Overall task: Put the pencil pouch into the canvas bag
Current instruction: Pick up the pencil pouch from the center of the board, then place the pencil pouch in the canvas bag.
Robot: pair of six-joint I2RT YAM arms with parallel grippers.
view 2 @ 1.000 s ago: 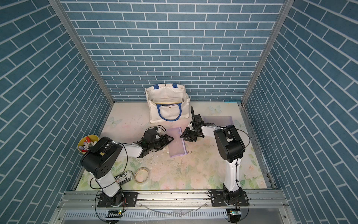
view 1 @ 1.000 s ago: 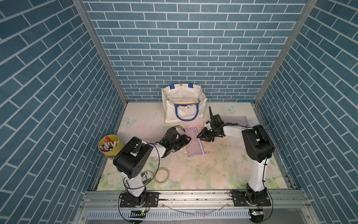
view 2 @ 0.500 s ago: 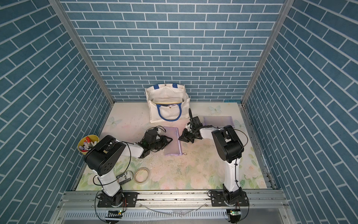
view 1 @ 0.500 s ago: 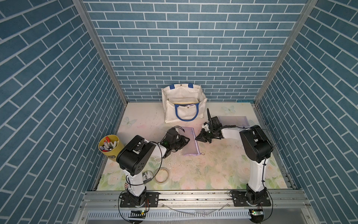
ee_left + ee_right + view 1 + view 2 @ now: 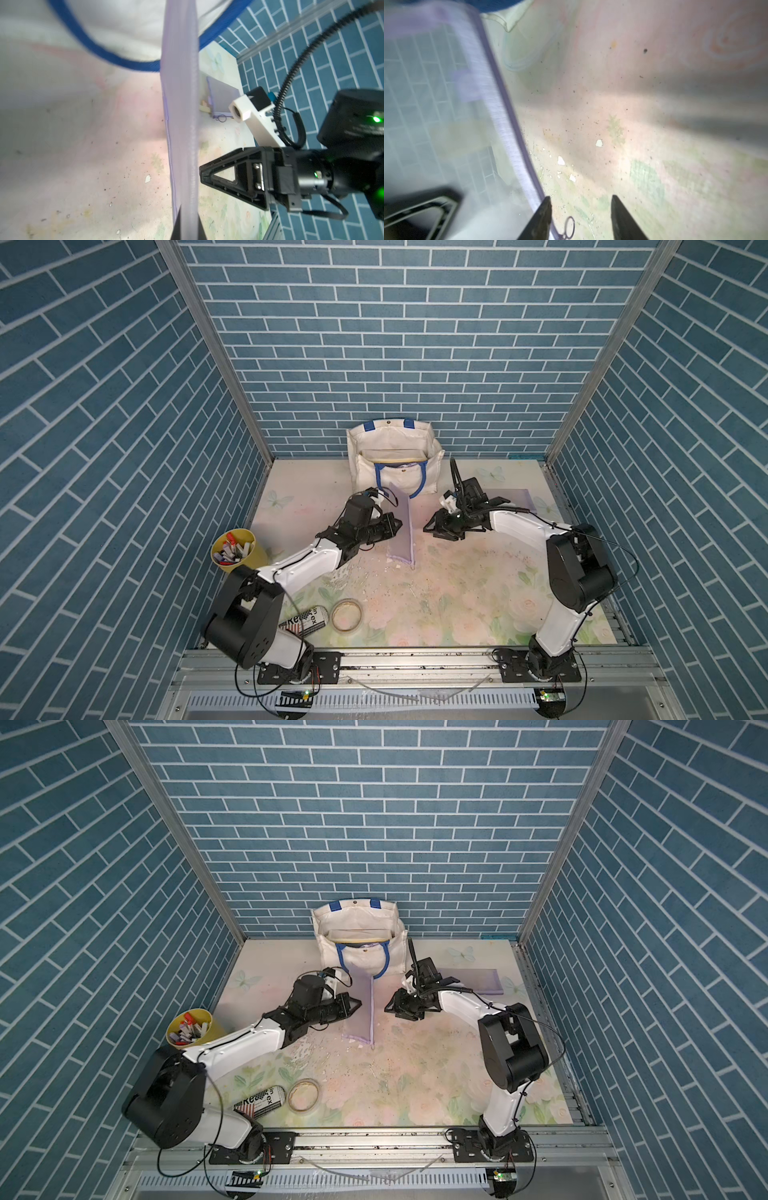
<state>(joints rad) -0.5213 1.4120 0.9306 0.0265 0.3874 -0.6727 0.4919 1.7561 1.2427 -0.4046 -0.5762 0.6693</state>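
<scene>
Pouch (image 5: 404,545) stands on edge just in front of the bag (image 5: 390,448), long axis pointing at the bag. My left tool (image 5: 398,525) is clamped on its side; my right tool (image 5: 430,529), jaws apart, flanks it.

My left arm (image 5: 307,564) and right arm (image 5: 519,526): white links, black joints, ribbed black cables (image 5: 289,75), triangular black pincer fingers (image 5: 228,178).

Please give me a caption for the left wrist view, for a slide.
The left gripper holds the lavender pencil pouch on edge; the right gripper points at it, canvas bag behind.
</scene>
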